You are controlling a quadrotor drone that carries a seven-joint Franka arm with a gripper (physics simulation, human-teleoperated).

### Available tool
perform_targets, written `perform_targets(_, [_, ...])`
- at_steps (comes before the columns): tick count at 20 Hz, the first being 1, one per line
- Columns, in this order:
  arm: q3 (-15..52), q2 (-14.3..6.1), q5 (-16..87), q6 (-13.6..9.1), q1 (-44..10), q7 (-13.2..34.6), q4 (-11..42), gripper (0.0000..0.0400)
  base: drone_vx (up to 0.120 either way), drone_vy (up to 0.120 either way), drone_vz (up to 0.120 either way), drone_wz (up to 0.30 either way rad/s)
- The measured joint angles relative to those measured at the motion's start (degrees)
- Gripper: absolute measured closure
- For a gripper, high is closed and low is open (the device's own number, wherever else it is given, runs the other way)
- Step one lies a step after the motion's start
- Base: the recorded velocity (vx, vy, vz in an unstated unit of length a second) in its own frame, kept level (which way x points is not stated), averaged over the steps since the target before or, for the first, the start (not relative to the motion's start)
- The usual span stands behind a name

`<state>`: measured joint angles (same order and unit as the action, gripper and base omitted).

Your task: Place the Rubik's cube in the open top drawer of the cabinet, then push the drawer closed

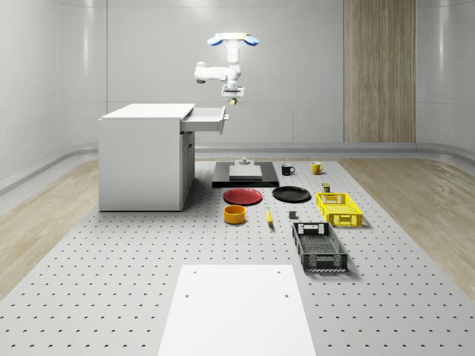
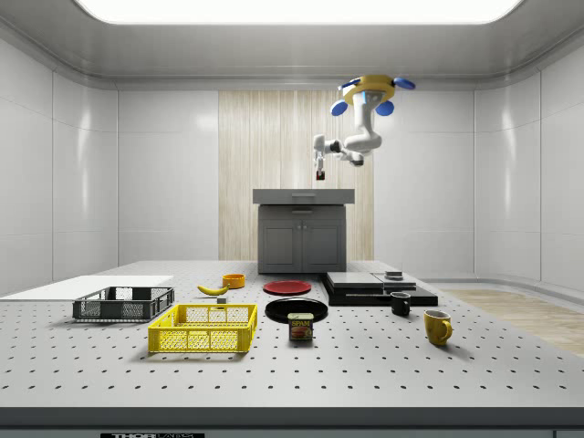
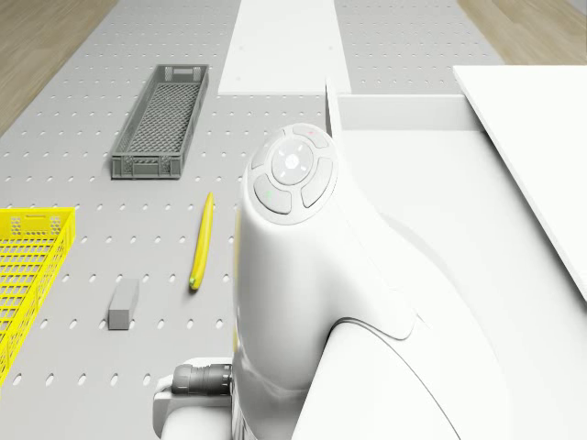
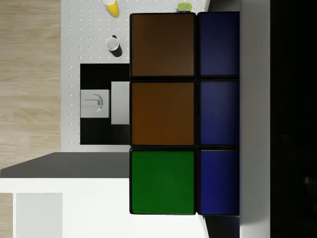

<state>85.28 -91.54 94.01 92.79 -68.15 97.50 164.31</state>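
Whole-scene view: a grey perforated table (image 1: pixel 111 282) stands in a pale-walled room with wooden flooring at its sides and a wood-panelled strip on the back wall. The blue-rotored quadrotor drone (image 1: pixel 233 40) hovers above the front end of the white cabinet's open top drawer (image 1: pixel 206 118), and the gripper (image 1: pixel 232 101) hangs just above that drawer end. On the table lie two plates, one red (image 1: pixel 243 196) and one black (image 1: pixel 291 194), two mesh crates, one yellow (image 1: pixel 338 208) and one dark grey (image 1: pixel 318 246), two mugs, one black (image 1: pixel 287 169) and one yellow (image 1: pixel 316 167), one orange bowl (image 1: pixel 234 214) and one banana (image 1: pixel 269 216).

Side view: the gripper holds the small dark Rubik's cube (image 2: pixel 320 174) in the air above the cabinet (image 2: pixel 302 232). One tin can (image 2: pixel 300 327) stands beside the yellow crate.

Drone view: the white arm rises over the drawer's pale interior.

Wrist view: the cube's brown, green and blue squares sit clamped close before the camera.
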Motion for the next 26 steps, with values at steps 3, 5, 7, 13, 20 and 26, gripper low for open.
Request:
perform_targets(3, [0.01, -0.05, -0.02, 0.05, 0.00, 0.00, 0.00, 0.0075, 0.000, -0.120, 0.000, 0.000])
perform_targets(5, [0.01, -0.08, -0.03, 0.08, -0.01, 0.00, 0.00, 0.0075, 0.000, -0.120, 0.000, 0.000])
perform_targets(7, [0.01, -0.11, -0.04, 0.11, -0.01, 0.01, 0.00, 0.0075, 0.000, -0.120, 0.000, 0.000])
perform_targets(13, [0.02, -0.19, -0.07, 0.18, -0.02, 0.01, 0.00, 0.0075, 0.000, -0.120, 0.000, 0.000])
perform_targets(20, [0.03, -0.27, -0.10, 0.25, -0.02, 0.01, 0.00, 0.0075, 0.000, -0.120, 0.000, 0.000])
perform_targets(26, [0.04, -0.32, -0.12, 0.30, -0.03, 0.02, 0.00, 0.0075, 0.000, -0.120, -0.027, 0.000])
